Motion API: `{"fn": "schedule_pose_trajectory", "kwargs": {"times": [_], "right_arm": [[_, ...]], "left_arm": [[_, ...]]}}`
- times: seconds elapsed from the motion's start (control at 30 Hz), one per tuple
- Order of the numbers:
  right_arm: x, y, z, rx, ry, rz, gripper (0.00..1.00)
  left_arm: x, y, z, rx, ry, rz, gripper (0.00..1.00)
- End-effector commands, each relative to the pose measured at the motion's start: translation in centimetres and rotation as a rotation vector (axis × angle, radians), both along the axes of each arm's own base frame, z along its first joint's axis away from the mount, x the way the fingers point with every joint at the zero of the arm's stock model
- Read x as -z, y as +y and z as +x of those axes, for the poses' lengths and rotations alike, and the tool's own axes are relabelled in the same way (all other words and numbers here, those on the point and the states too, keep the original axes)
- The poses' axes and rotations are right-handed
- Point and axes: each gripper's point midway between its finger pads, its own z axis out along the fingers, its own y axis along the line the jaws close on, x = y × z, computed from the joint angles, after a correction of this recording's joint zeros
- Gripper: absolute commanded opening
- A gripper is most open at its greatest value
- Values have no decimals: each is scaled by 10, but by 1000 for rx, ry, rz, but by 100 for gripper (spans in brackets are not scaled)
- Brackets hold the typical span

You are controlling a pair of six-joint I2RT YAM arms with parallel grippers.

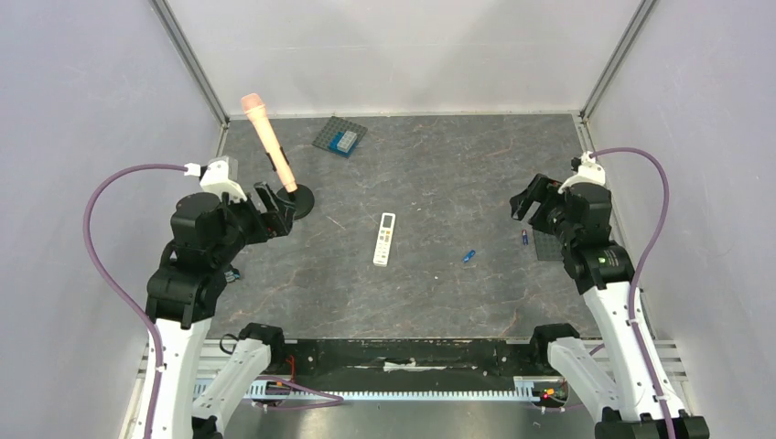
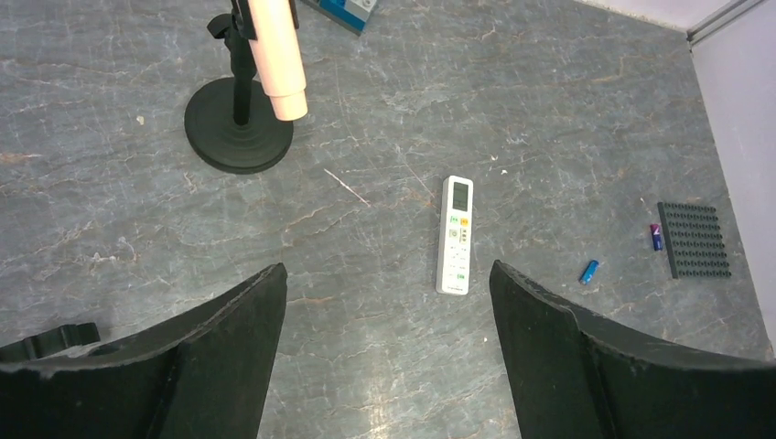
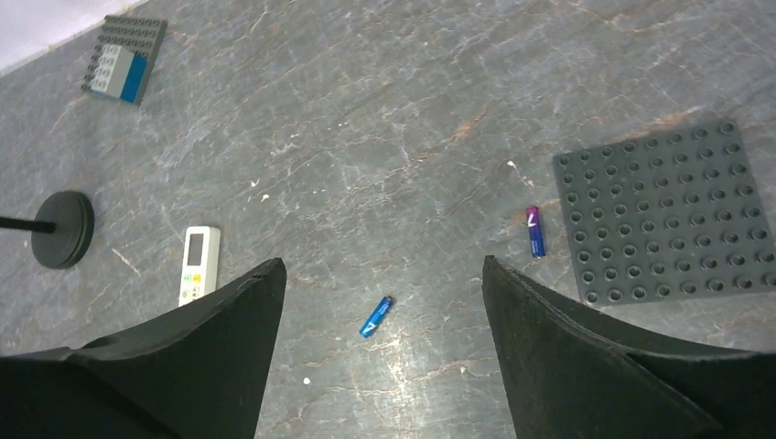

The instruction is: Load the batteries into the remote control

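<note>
Left gripper and right gripper were both wide open, holding nothing. Remote lay flat, batteries loose to its right.

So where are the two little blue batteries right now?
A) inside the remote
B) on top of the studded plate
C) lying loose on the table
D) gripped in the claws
C: one battery lies loose right of the remote, the other battery beside the grey studded plate, not on it.

White remote control, greenish display; blue batteries ahead of the black right claw; dark grey studded plate; grey veined bench.
</note>
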Motion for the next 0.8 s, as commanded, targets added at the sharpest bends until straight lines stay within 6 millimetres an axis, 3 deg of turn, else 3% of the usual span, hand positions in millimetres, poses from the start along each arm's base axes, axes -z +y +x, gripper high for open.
{"fn": "schedule_pose_trajectory", "kwargs": {"times": [0.0, 0.07, 0.23, 0.47, 0.63, 0.77], "right_arm": [[-16, -13, 3, 96, -90, 17, 83], [-16, -8, 2, 66, -97, 26, 86], [-9, 19, -5, -97, -82, 59, 86], [26, 22, -11, -114, 18, 68, 82], [48, 29, -18, -124, 55, 116, 81], [64, 34, -24, -129, 88, 151, 81]], "left_arm": [[-10, 0, 4, 24, -85, 22, 88], [-9, -11, 5, 76, -107, -5, 88], [2, -60, 1, 346, -87, -118, 87], [35, -92, 2, 440, 5, -283, 83], [74, -118, 5, 416, 99, -212, 81], [119, -140, 16, 348, 199, -90, 78]]}}
